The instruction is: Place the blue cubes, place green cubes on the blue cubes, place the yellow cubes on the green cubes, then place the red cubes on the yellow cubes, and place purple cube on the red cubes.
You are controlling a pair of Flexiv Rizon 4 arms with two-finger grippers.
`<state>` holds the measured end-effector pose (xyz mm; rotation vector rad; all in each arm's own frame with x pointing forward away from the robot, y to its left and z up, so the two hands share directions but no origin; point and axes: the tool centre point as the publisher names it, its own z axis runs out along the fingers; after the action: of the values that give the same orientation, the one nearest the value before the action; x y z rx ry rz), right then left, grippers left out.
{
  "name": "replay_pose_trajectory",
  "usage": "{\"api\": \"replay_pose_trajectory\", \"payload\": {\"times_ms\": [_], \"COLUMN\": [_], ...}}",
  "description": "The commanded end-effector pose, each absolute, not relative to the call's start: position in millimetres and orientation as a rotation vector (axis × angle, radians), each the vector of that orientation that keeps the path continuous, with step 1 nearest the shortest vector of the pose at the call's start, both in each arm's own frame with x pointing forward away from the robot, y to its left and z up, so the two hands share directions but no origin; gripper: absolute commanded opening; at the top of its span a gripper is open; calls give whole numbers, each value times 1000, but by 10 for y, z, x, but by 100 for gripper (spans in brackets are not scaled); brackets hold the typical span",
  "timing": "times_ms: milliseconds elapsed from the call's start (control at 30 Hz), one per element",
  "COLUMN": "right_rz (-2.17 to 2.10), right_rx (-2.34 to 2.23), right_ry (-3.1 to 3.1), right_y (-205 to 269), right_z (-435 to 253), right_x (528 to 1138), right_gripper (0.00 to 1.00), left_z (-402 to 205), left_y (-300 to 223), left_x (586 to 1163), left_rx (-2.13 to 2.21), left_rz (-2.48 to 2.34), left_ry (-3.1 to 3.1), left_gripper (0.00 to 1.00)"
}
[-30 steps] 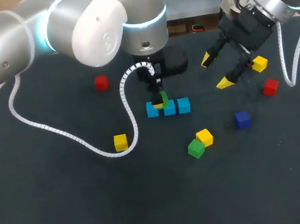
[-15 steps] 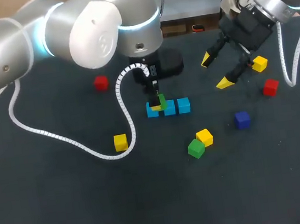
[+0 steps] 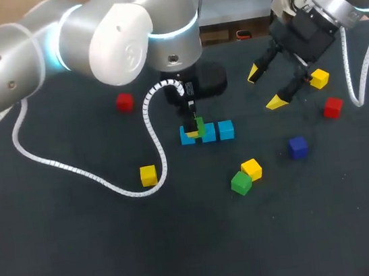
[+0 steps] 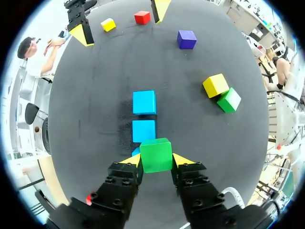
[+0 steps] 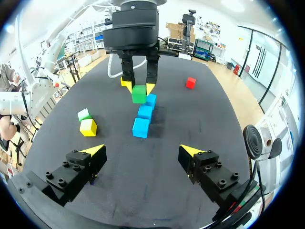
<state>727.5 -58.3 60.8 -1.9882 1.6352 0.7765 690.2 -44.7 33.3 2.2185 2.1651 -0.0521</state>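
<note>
Three light blue cubes [image 3: 208, 133] lie in a row at the table's middle. My left gripper [image 3: 195, 129] is shut on a green cube [image 3: 200, 125] just above the row's near end. In the left wrist view the green cube [image 4: 156, 155] sits between the yellow tips [image 4: 156, 160] and hides most of the nearest blue cube; two more blue cubes [image 4: 143, 130] lie ahead. My right gripper [image 3: 266, 88] hangs open and empty at the back right. The right wrist view shows the row [image 5: 144, 113] ahead of its fingers [image 5: 142, 151], with the held green cube [image 5: 138, 94] at the far end.
Loose cubes lie around: a second green cube [image 3: 241, 183] touching a yellow one [image 3: 251, 168], a purple cube [image 3: 298, 147], a red [image 3: 333, 107] and a yellow [image 3: 319, 78] at right, a yellow [image 3: 148, 175] and a red [image 3: 124, 102] at left. The left arm's white cable [image 3: 94, 172] trails across the table.
My left gripper has come down and slightly leftward with the green cube, closer to the blue row. The right arm has not moved.
</note>
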Motion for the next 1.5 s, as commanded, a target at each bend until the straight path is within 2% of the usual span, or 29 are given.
{"api": "replay_pose_trajectory", "payload": {"times_ms": [33,1500], "right_rz": [777,777], "right_rx": [-1987,-1987], "right_ry": [1634,1634], "right_y": [-584,-584], "right_z": [606,606], "right_x": [7274,7274], "right_gripper": [100,100], "left_z": [321,276], "left_y": [-467,-468], "left_x": [6984,7099], "left_rx": [2227,2227], "left_rz": [-56,-34], "left_ry": [2173,2184], "left_gripper": [0,0]}}
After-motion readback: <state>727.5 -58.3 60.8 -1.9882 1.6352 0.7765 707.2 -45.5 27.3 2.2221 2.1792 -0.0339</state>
